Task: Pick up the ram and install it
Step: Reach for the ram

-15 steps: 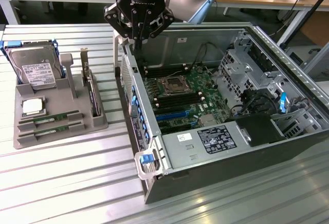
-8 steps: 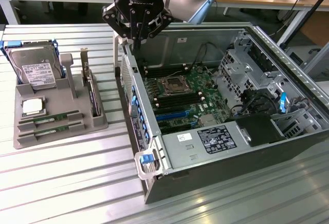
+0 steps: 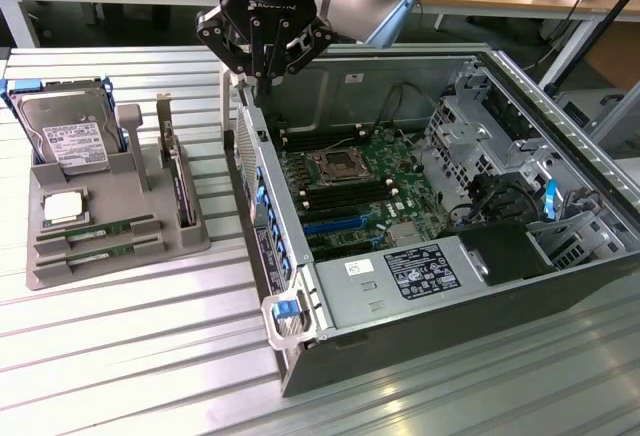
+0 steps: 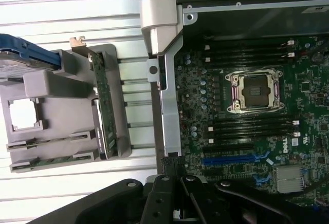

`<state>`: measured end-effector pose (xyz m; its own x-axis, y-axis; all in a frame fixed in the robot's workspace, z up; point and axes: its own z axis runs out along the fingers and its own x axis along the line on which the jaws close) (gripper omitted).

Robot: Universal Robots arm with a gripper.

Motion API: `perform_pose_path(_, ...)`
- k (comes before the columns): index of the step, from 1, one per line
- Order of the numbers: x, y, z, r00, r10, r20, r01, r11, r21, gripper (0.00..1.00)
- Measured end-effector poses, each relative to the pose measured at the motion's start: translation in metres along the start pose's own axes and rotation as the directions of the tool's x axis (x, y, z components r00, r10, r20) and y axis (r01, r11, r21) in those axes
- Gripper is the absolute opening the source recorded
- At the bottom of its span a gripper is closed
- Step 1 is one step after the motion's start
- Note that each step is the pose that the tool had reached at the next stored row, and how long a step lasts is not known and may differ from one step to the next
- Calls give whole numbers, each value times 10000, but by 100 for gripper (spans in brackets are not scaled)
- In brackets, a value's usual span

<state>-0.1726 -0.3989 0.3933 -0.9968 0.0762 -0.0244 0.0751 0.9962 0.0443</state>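
The ram (image 3: 100, 228) (image 4: 51, 143) sits in the grey tray (image 3: 60, 274) (image 4: 51, 88), on the exterior view's left. I see two green sticks there, standing on edge side by side in their slots, the second stick (image 3: 105, 251) (image 4: 49, 161) just beside the first, and neither has been picked up. Next to them in the same tray I've got the square silver CPU chip (image 3: 62, 206) (image 4: 23, 113), then the hard drive (image 3: 65, 141) leaning at the far end, and the expansion card (image 3: 180, 181) (image 4: 103, 100) standing on edge along the tray's side nearest the computer. My gripper (image 3: 263, 78) (image 4: 177, 175) is well apart from the ram, over by the open computer case (image 3: 450, 306). Its black fingers are drawn right together with nothing between them, and the tips point down at the top edge of the case's side wall (image 3: 262, 186) (image 4: 170, 111). I can't tell whether they touch it. Past that wall lies the motherboard (image 3: 400, 191) (image 4: 205, 95), with its CPU socket (image 3: 333, 166) (image 4: 255, 91) bare and rows of black memory slots (image 3: 340, 194) (image 4: 252, 126) on both sides of it. Everything rests on the ribbed metal table (image 3: 130, 356).
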Motion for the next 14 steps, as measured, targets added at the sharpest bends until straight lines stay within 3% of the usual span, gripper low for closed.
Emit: perform_pose_path(14,97,-7,-2,10000,0,1,0,10000,-1,11)
